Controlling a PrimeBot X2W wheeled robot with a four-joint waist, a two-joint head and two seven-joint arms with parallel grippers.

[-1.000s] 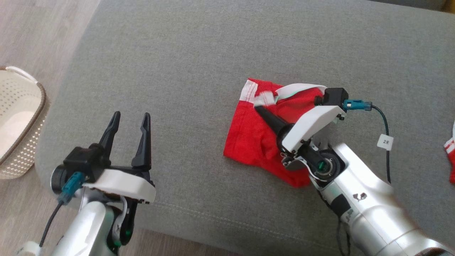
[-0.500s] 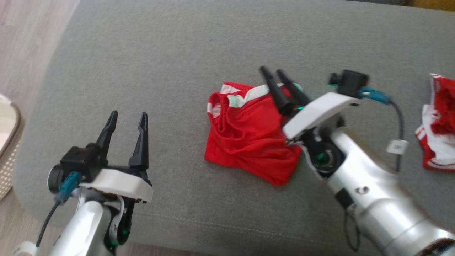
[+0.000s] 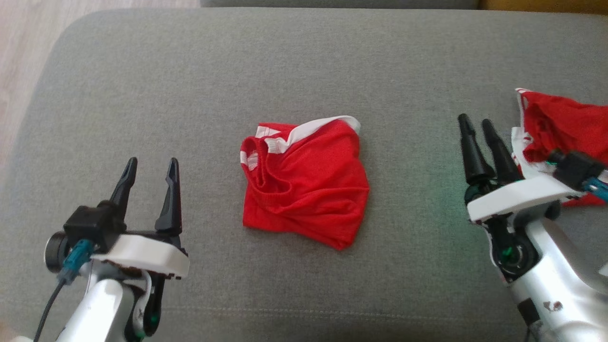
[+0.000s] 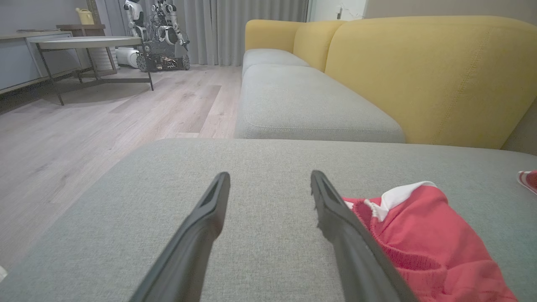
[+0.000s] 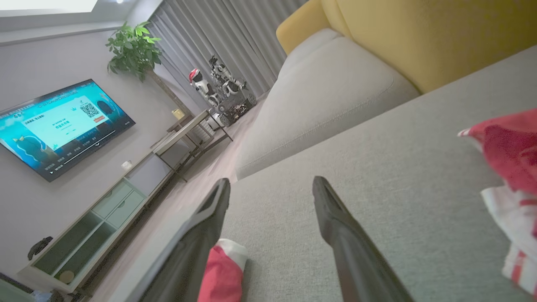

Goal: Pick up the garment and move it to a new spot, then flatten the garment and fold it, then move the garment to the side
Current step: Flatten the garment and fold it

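Head view shows the red garment [image 3: 304, 183] lying folded and a little bunched at the middle of the grey cushion [image 3: 190, 95]. Over the cushion's near left corner the left gripper [image 3: 152, 164] hangs with jaws apart, holding nothing. Over the cushion's near right part the right gripper [image 3: 475, 121] is likewise spread and empty, just beside another red cloth [image 3: 560, 123] at the cushion's right edge.
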